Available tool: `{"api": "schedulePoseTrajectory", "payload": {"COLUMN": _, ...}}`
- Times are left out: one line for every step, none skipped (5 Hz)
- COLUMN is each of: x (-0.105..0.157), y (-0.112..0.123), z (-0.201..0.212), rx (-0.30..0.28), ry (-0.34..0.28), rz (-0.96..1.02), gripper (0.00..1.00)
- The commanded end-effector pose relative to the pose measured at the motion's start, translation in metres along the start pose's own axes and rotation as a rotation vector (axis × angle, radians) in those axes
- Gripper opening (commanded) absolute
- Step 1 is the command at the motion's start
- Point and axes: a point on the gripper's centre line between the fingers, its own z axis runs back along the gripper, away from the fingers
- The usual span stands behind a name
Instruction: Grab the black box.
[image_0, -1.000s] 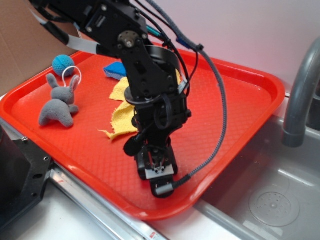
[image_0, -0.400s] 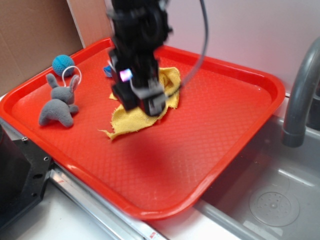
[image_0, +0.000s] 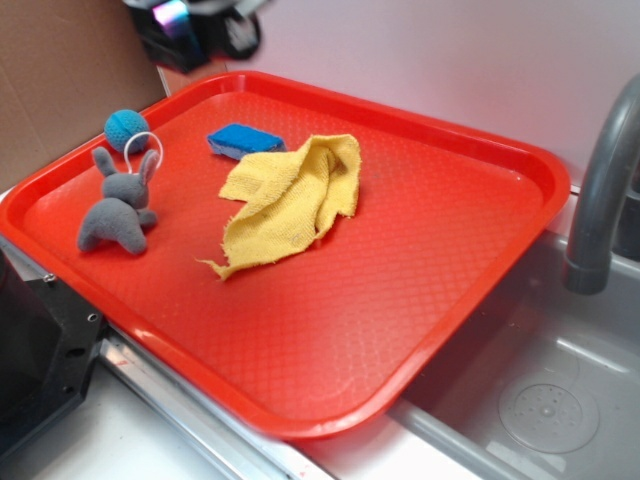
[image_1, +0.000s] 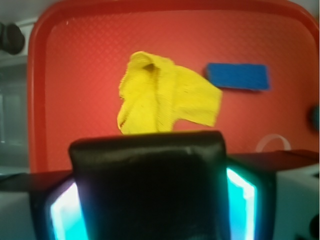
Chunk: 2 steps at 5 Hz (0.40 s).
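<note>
In the wrist view the black box (image_1: 147, 185) fills the lower middle, matte with rounded corners. My gripper (image_1: 150, 202) is shut on it, and a glowing cyan pad (image_1: 242, 200) presses each side. Far below lies the red tray (image_1: 80, 60). In the exterior view the gripper (image_0: 190, 30) is a dark blur at the top left, high above the tray's (image_0: 400, 280) far left corner. The box cannot be made out in that blur.
On the tray lie a crumpled yellow cloth (image_0: 285, 200), a blue sponge (image_0: 240, 140), a grey plush bunny (image_0: 118, 210) and a blue ball (image_0: 125, 127). A grey faucet (image_0: 600, 200) and a steel sink (image_0: 540, 400) are on the right. Cardboard (image_0: 60, 80) stands behind on the left.
The gripper has lifted from the tray's front with the black box and swung up and back to the top left. The cloth and the sponge are now uncovered.
</note>
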Motion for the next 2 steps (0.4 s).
{"api": "schedulePoseTrajectory", "payload": {"x": -0.0192, "y": 0.0129, "z": 0.0301, "rx": 0.063, "ry": -0.126, "rz": 0.041, "gripper": 0.00}}
{"api": "schedulePoseTrajectory", "payload": {"x": -0.0165, "y": 0.0109, "z": 0.0249, "rx": 0.054, "ry": -0.030, "rz": -0.005, "gripper": 0.39}}
